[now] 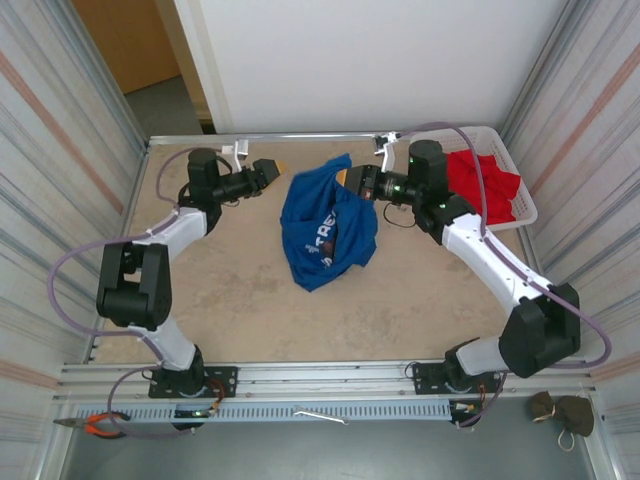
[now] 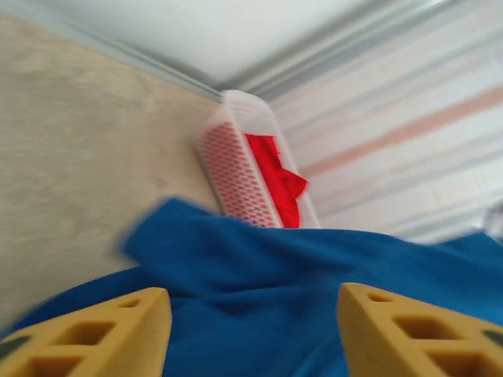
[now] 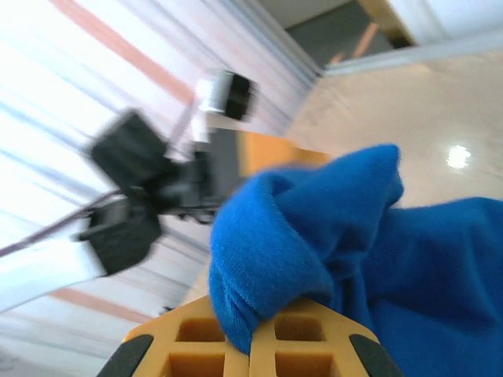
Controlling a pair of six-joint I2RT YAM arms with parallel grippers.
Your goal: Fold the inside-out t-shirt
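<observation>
T-shirt (image 1: 328,225) hangs bunched over tabletop (image 1: 230,290), long axis far-to-near. Right claw (image 1: 345,178) pinches its far edge; left claw (image 1: 280,168) gapes empty just beside, leftward.

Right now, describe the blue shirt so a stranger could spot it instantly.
Over the beige table, near its middle, hangs a bunched royal-blue t-shirt. Unlike the red garment in the white basket at the far right, it carries white lettering.
</observation>
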